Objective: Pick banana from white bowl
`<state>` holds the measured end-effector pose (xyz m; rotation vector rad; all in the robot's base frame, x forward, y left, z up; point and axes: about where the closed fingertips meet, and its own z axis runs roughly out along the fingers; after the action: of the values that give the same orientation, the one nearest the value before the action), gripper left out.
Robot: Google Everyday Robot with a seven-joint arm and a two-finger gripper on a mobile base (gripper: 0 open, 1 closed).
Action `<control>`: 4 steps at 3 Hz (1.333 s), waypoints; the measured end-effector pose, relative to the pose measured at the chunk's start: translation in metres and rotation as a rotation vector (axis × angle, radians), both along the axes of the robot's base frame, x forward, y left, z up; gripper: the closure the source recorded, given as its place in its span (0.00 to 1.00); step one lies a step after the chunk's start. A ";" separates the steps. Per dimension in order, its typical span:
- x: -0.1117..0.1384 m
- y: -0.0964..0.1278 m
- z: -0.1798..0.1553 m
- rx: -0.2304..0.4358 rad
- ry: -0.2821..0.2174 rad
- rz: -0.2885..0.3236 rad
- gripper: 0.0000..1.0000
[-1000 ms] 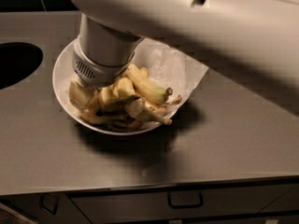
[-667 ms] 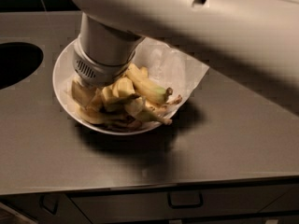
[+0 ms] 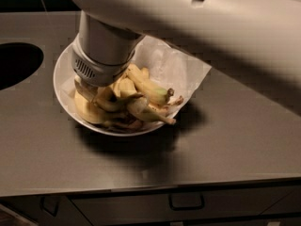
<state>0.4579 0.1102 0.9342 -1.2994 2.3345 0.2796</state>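
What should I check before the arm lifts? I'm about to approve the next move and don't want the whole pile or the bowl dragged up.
1. Gripper down inside the white bowl, among the fruit: ok.
2. Hold on the big banana: cannot tell; the wrist hides the contact.
3. Bowl sitting flat on the counter, well back from the front edge: ok.
4. Big banana free of the others: not ok; slimmer bananas lie piled on and against it and may come up too.
5. Paper lining tucked in: not ok; it sticks out past the right rim and could shift.
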 end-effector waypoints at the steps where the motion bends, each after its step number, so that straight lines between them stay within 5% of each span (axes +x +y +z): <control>1: -0.003 -0.010 -0.002 0.018 -0.003 -0.003 1.00; 4: -0.005 -0.031 0.004 0.038 -0.011 -0.027 1.00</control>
<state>0.4532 0.0789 0.9378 -1.2472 2.3248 0.3057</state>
